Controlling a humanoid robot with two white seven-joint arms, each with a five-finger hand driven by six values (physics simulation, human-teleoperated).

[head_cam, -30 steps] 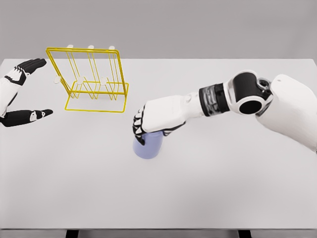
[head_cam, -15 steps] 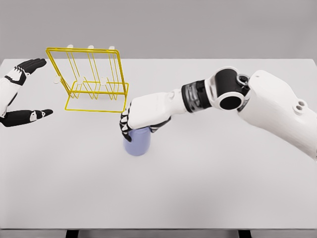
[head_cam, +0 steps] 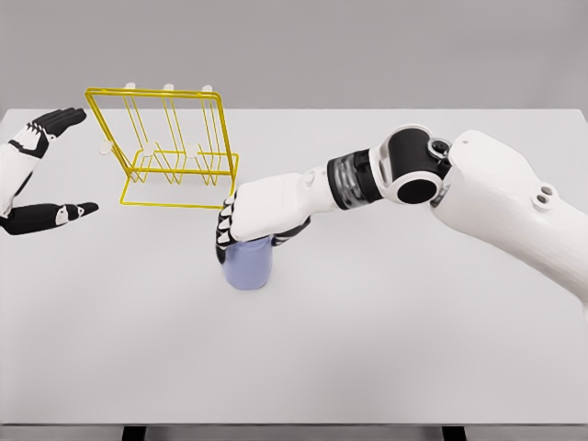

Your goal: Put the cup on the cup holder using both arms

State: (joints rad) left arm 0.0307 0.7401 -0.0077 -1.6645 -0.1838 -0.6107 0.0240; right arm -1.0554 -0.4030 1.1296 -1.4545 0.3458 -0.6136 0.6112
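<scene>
Pale blue cylindrical cup (head_cam: 248, 265) is being clamped from above by right hand (head_cam: 241, 223) on desk (head_cam: 386, 349) | for carrying toward yellow wire cup holder (head_cam: 173, 147), far-left | left hand (head_cam: 37, 175) is being held spread, empty, ready for receiving.

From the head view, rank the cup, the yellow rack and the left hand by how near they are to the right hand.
1. Cup: directly under the right hand, which grasps it from above.
2. Rack: up and left of the hand, base corner close by.
3. Left hand: far left edge, open, beyond the rack.
</scene>
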